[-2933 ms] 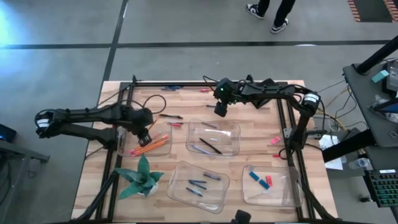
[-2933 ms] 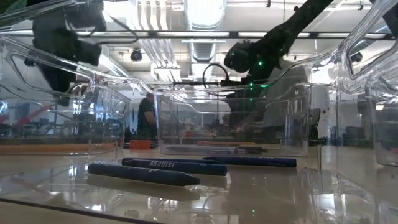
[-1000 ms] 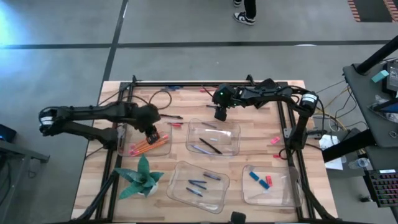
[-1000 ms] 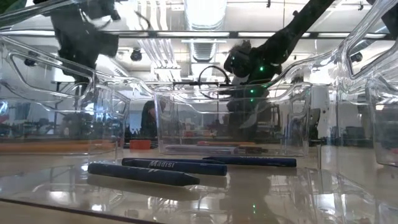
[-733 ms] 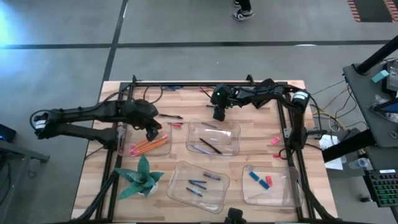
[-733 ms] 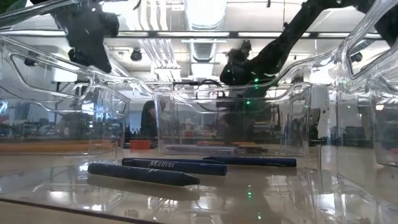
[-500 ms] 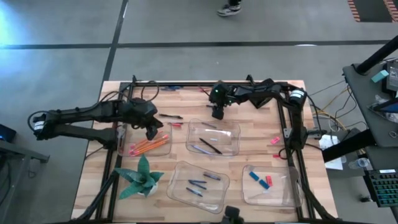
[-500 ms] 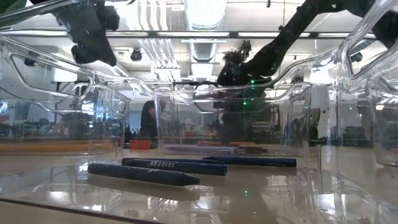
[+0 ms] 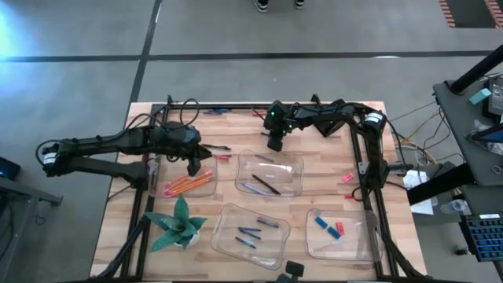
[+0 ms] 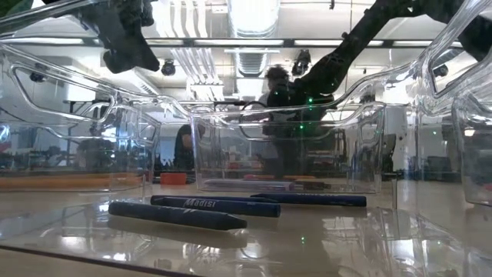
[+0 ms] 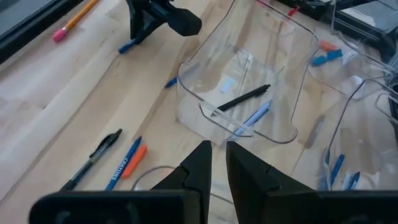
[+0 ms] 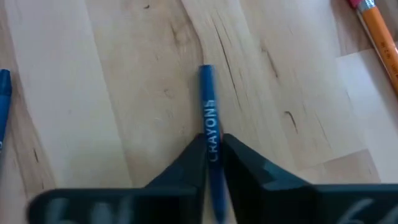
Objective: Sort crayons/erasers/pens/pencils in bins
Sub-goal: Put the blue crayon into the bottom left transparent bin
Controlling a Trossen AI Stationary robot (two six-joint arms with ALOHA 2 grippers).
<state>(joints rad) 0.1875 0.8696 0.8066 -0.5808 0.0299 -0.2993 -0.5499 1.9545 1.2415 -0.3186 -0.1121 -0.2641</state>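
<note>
Blue crayon (image 12: 209,134) half-hidden between jaws

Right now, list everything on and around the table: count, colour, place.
bins: four, clear; two mid-table, two along the near edge.
pencils: a few, orange, in the left mid-table bin.
erasers: blue and red, a few, in the near-right bin; one pink piece loose on the wood.
blue crayons: a few, flat on the wood in the far half.
dark sticks: a few, in the near-middle bin.
paper plant: one, green, near-left corner.
table: one, light wood.
left gripper: above the pencil bin, shut, empty.
right gripper: down in the far half, shut on a blue crayon.
</note>
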